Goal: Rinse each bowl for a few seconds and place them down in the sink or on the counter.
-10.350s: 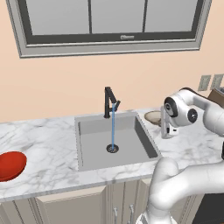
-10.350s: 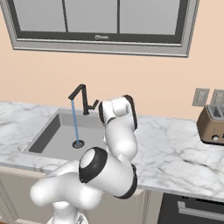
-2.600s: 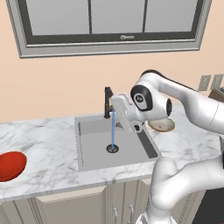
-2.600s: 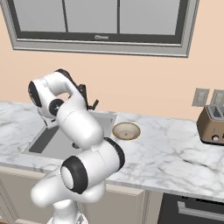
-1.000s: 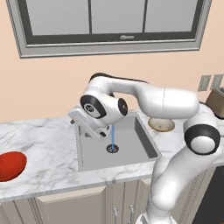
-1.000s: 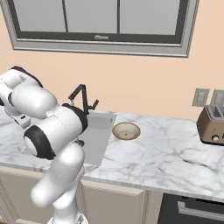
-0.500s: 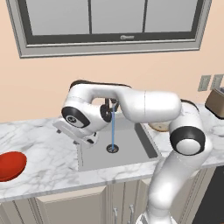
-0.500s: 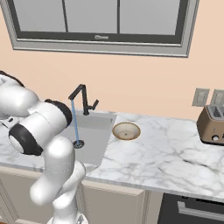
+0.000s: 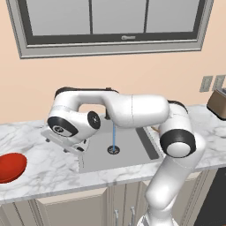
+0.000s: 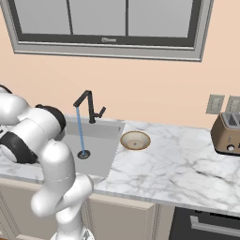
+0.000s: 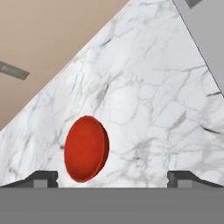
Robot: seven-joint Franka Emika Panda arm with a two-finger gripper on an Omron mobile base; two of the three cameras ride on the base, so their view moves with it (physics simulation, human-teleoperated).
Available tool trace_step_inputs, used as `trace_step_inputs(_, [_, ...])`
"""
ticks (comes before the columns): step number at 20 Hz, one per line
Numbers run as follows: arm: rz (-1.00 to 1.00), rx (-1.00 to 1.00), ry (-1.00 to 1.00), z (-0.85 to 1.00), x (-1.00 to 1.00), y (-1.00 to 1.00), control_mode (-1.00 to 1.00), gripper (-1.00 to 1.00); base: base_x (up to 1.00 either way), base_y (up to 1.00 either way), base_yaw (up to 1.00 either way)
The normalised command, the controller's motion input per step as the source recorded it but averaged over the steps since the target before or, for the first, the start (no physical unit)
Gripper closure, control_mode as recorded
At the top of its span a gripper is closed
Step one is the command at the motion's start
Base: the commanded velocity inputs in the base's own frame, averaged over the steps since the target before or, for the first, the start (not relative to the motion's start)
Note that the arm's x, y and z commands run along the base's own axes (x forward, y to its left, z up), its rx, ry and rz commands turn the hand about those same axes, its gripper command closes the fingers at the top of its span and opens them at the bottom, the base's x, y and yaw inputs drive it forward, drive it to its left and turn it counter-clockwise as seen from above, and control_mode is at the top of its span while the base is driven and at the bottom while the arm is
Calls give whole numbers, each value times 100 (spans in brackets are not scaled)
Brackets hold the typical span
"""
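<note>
At the far left of the left base view the red bowl lies alone on the counter, well apart from the sink, and nothing is holding it, so its rinse looks not yet begun. The pincer hangs over the counter between that bowl and the basin's left edge, with nothing between its fingers. Further right, water runs from the black faucet in a thin blue stream to the drain. Right of the basin, the right base view shows the tan bowl sitting upright on the counter beside the sink's rim; whether it has been under the water cannot be told, but it is set down, so by my reckoning about half the job remains. In the hand view the red bowl is framed between the two finger tips, which stand wide apart at the bottom corners, confirming a fully spread pincer aimed at it. A toaster at the right end appears clearly from the right base camera.
</note>
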Motion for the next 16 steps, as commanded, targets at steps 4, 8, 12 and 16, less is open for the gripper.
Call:
trace_step_inputs(4, [5, 2, 9, 0, 0, 10, -100, -100, 0, 0, 0])
trace_step_inputs(8, [5, 1, 8, 0, 1, 7, -100, -100, 0, 0, 0])
trace_step_inputs(12, [7, 2, 7, 0, 0, 7, -100, -100, 0, 0, 0])
trace_step_inputs(16, [7, 4, 7, -1, 0, 7, -100, -100, 0, 0, 0])
